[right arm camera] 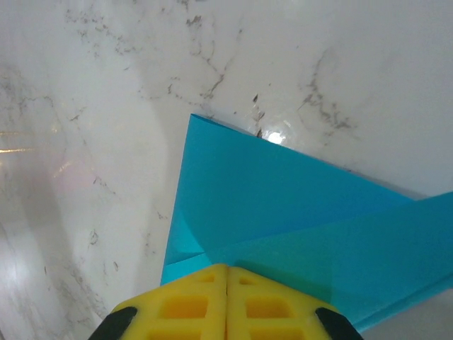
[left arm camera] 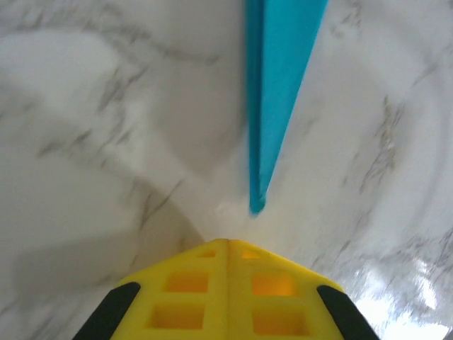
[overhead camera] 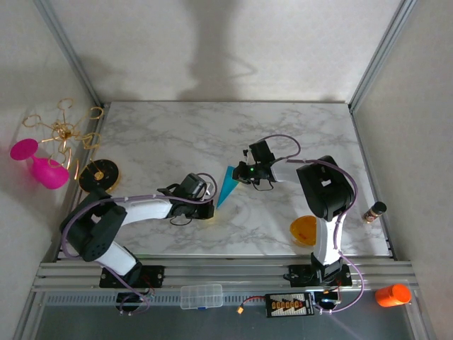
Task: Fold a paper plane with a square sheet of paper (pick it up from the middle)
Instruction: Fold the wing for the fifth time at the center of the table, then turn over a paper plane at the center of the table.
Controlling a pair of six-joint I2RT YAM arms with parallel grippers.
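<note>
Paper plane [overhead camera: 226, 186] flat on the marble tabletop [overhead camera: 177, 134] — flanked by two clenched grippers.

Shows the left gripper [overhead camera: 209, 207] shut tight, just short of the plane's pointed tip and not touching it. Puts the right gripper [overhead camera: 244, 173] at the plane's wide end, also pressed closed, with teal paper right at its tips — cannot tell whether pinching the sheet or only resting against it. Sets a small orange bowl [overhead camera: 304, 230] well apart, to the right of the plane.
</note>
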